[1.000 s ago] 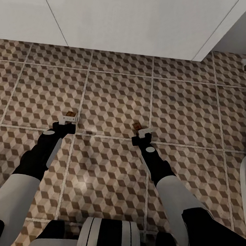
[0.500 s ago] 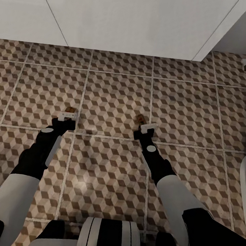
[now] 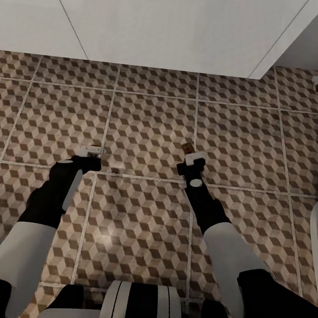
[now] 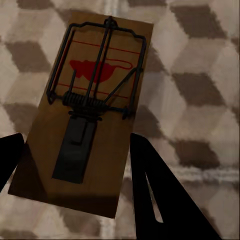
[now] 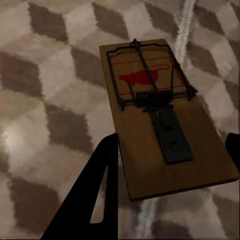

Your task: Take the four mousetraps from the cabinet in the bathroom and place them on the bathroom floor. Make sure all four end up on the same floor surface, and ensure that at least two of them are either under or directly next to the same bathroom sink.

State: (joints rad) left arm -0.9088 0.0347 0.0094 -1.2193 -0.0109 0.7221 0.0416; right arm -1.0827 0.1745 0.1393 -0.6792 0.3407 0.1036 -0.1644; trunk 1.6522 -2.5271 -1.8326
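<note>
Both mousetraps have shifted with their grippers since a second ago: the left mousetrap [image 4: 90, 110], earlier visible beyond the white fingertips, is now almost hidden under the left gripper [image 3: 91, 151] in the head view, while the right mousetrap [image 5: 160, 117] has moved slightly farther and rightward, only its tip [image 3: 185, 146] showing beyond the right gripper [image 3: 195, 159]. Each wrist view shows the wooden board clasped at its near end between dark fingers [image 4: 165, 200], which are closed onto its edges, above the cube-patterned bathroom floor [image 3: 149, 118]. Far off stands a white unit [image 3: 159, 25].
</note>
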